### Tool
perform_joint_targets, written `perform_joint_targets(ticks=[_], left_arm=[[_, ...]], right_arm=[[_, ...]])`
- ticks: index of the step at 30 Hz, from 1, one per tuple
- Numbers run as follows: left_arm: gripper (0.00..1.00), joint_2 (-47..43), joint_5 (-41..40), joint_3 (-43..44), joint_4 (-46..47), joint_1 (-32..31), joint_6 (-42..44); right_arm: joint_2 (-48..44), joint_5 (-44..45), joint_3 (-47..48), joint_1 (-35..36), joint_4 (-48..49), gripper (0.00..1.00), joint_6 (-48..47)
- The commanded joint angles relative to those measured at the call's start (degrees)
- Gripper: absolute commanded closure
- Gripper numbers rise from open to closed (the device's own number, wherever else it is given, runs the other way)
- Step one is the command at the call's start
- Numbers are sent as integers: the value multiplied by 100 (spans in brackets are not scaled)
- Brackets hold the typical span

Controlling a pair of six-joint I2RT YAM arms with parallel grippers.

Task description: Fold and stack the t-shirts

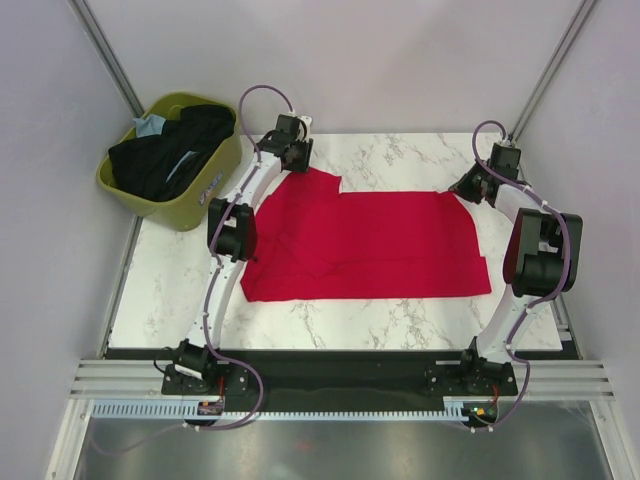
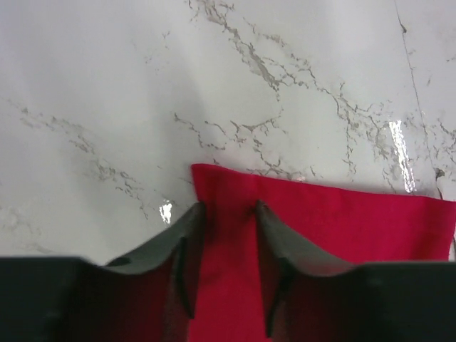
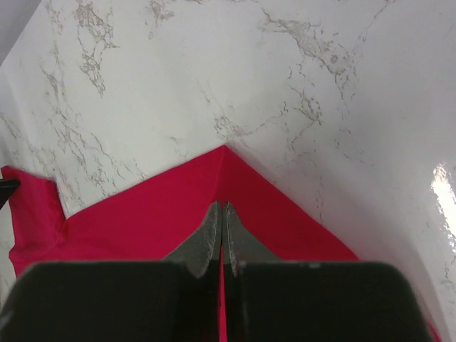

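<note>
I look down on a glossy white marble-patterned worktop (image 1: pixel 170 300) veined in grey. Plain pale lilac-grey walls (image 1: pixel 400 60) box it in at the back and on both sides. A slim silver metal strut (image 1: pixel 108 55) slants up from the far left corner, and a matching strut (image 1: pixel 555 60) from the far right. An olive-green plastic basket (image 1: pixel 165 212) sits at the far left corner. Along the near edge run a black strip (image 1: pixel 340 355) and a ribbed aluminium rail (image 1: pixel 340 378), with a dull grey metal sheet (image 1: pixel 330 450) below. On my wrist feeds, bright patches of glare (image 2: pixel 395 142) glint off the stone.
</note>
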Motion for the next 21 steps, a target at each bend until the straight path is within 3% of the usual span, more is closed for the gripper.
perform_joint_targets(ticks=[1, 3, 5, 11, 17, 21], left_arm=[[64, 98, 555, 247, -198, -19, 198], [90, 98, 547, 238, -198, -37, 189], [98, 72, 548, 203, -199, -54, 198], [98, -411, 275, -481, 240, -2, 198], [98, -1439, 90, -948, 329, 25, 198], [98, -2309, 64, -1974, 338, 16, -21]], right_arm=[[44, -237, 51, -37, 263, 100, 114], [79, -290, 60, -37, 290, 100, 141], [96, -308, 60, -46, 307, 100, 149], [167, -202, 157, -55, 290, 100, 27], [18, -264, 350, -125, 149, 100, -26], [-193, -159, 237, -143, 52, 100, -9]])
